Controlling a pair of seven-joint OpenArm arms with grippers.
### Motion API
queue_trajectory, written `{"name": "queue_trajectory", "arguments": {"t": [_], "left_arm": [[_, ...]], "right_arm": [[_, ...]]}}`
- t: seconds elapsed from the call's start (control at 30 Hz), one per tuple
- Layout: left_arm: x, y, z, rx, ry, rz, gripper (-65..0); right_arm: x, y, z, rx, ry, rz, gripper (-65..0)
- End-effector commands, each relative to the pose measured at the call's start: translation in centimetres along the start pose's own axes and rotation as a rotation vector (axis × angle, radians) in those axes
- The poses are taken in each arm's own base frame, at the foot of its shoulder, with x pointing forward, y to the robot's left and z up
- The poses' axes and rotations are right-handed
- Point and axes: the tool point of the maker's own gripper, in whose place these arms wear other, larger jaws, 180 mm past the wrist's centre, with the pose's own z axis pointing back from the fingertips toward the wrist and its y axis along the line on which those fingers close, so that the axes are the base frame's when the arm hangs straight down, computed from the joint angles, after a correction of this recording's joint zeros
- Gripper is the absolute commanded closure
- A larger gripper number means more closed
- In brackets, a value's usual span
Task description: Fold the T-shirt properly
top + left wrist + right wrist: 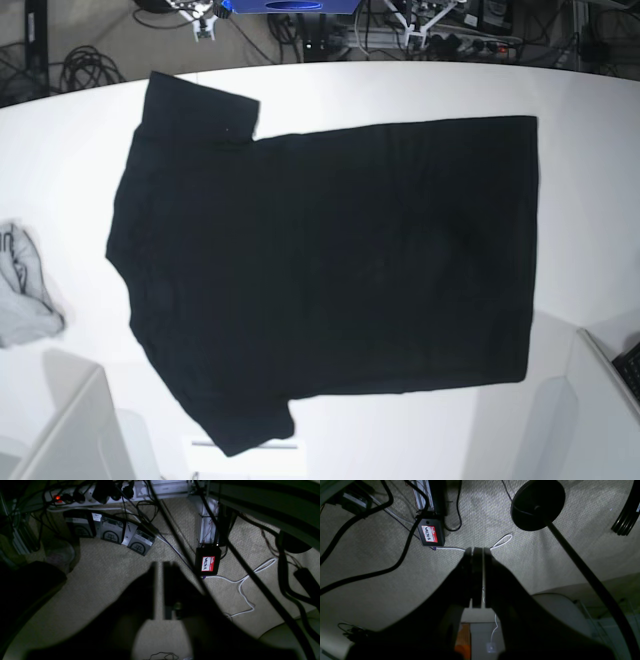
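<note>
The white table [590,110] fills the base view, and the black T-shirt [330,270] lies spread flat across its middle, plain side up, sleeves toward 9 o'clock and hem toward 3. A small light grey cloth [22,295] sits crumpled at the 9 o'clock edge, apart from the shirt. Both wrist cameras look down at beige carpet [382,562] strewn with cables. The right gripper [477,552] is clenched on nothing. The left gripper [158,566] shows a thin slit between dark jaws, seemingly empty. A black box [208,560] right of centre in the left wrist view bears a red tag reading "hello WALTER". Beyond, a power strip [75,497] glows red.
</note>
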Motion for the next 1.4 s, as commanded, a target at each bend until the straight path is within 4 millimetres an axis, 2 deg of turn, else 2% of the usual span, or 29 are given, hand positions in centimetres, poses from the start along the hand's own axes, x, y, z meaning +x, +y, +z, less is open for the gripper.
{"name": "queue_trajectory", "arguments": {"t": [0.0, 0.07, 0.13, 0.2, 0.23, 0.33, 0.37, 0.43, 0.57, 0.8, 0.9, 1.03, 1.17, 1.27, 1.37], "left_arm": [[-0.7, 0.2, 0.1, 0.007, 0.008, -0.008, -12.8], [-1.2, 0.3, 0.1, 0.008, 0.013, -0.009, -24.7], [-1.5, 0.2, 0.2, 0.008, 0.011, -0.009, -29.9], [-1.6, 0.2, 0.2, 0.008, 0.013, -0.002, -26.3], [-1.6, 0.2, 0.2, 0.008, 0.013, 0.0, -22.2], [-1.6, 0.2, 0.2, 0.007, 0.013, -0.009, -3.9], [-1.6, 0.2, 0.2, 0.007, 0.015, -0.009, 0.0], [-1.7, 0.2, 0.2, 0.007, 0.018, -0.009, 0.0], [-1.8, 2.0, 0.2, 0.034, 0.019, 0.008, 0.0], [-1.9, 2.0, 0.2, 0.034, 0.028, 0.008, 0.0], [-2.2, 1.9, 0.3, 0.032, 0.031, -0.004, 0.0], [-3.5, 1.8, 0.5, 0.03, 0.043, -0.014, 0.0], [-5.4, 1.7, 0.9, 0.027, 0.06, -0.02, 0.0], [-5.2, 2.3, 1.6, 0.036, 0.003, -0.021, 0.0], [-4.3, 2.5, 2.7, 0.039, -0.072, -0.027, 0.0]], "right_arm": [[-0.5, 0.5, 0.0, 0.003, 0.008, 0.001, 0.0], [-0.5, 0.5, 0.0, 0.003, 0.006, 0.001, 0.0], [-0.6, 0.4, 0.0, 0.001, 0.006, 0.001, 0.0], [-0.6, 0.1, 0.0, -0.003, 0.006, 0.003, 0.0], [-0.7, 0.1, 0.0, -0.003, 0.008, 0.003, 0.0], [-0.7, 0.1, 0.0, -0.003, 0.013, 0.003, 0.0], [-0.7, 0.1, 0.0, -0.003, 0.013, 0.005, 0.0], [-0.7, 0.0, 0.0, -0.005, 0.013, 0.004, 0.0], [-0.5, 0.0, 0.0, -0.005, 0.009, 0.006, 0.0], [0.5, 0.0, 0.0, -0.006, -0.012, 0.006, 0.0], [0.7, -0.9, 0.1, -0.019, -0.013, -0.001, 0.0], [1.1, -1.1, 0.5, -0.024, -0.088, 0.001, 0.0], [0.0, -1.3, 0.8, -0.028, -0.088, 0.004, 0.0], [-0.4, -1.3, 1.3, -0.029, -0.114, 0.007, 0.0], [0.1, -1.2, 2.4, -0.029, -0.176, 0.012, 0.0]]}}
